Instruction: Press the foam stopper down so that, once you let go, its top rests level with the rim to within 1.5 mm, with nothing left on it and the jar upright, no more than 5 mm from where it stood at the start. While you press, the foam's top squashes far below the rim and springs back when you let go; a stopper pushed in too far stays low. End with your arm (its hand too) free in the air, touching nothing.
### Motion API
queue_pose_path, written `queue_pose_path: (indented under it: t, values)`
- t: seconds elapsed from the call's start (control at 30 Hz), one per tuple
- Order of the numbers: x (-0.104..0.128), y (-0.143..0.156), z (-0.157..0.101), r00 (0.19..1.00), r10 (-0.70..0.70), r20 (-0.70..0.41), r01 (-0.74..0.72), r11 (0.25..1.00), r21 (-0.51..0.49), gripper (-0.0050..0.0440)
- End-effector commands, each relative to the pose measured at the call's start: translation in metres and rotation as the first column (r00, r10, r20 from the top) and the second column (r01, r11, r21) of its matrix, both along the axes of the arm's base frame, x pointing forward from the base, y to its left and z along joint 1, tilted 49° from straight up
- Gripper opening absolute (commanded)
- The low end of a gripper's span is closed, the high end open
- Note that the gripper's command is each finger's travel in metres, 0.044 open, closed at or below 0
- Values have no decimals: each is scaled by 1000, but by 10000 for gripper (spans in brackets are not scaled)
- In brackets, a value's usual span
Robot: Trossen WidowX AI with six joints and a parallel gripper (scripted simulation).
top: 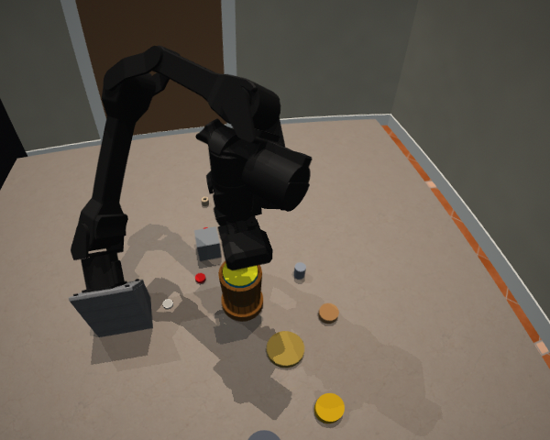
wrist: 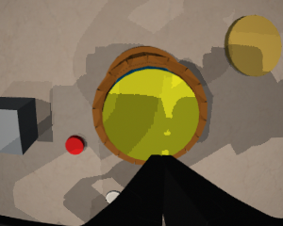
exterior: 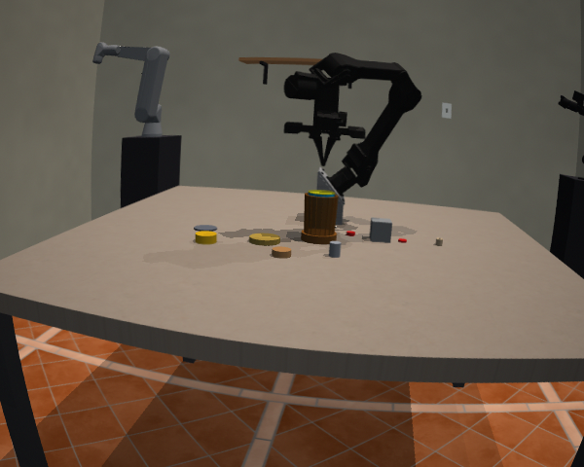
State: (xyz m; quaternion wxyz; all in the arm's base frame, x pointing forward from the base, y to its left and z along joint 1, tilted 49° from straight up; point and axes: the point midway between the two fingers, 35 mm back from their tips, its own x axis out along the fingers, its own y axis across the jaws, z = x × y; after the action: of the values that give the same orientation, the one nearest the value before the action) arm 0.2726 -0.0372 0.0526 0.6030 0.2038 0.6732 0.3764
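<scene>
A brown ribbed jar (top: 240,294) stands upright near the table's middle; it also shows in the exterior view (exterior: 319,216) and from above in the wrist view (wrist: 151,104). A yellow foam stopper (top: 239,273) fills its mouth. Its top (exterior: 320,193) stands a little above the rim, with a thin blue band under it. In the wrist view the stopper (wrist: 151,116) is bare. My gripper (exterior: 323,162) is shut and empty, pointing down. Its tips hang a short way above the stopper, with a clear gap. In the wrist view the shut fingers (wrist: 163,164) reach to the stopper's near edge.
A grey cube (top: 207,242) and a red button (top: 200,278) lie just left of the jar. A small grey cylinder (top: 299,270), a tan disc (top: 328,312), a dull yellow disc (top: 285,348) and a bright yellow disc (top: 329,407) lie to its right and front.
</scene>
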Motion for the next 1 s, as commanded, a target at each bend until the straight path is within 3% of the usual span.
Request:
queue_pose_path:
  t: [0.0, 0.97]
  values:
    - [0, 0, 0, 1000, -1, 0, 1, 1000, 0, 0]
    - [3, -8, 7, 1000, -27, 3, 27, 1000, -12, 0]
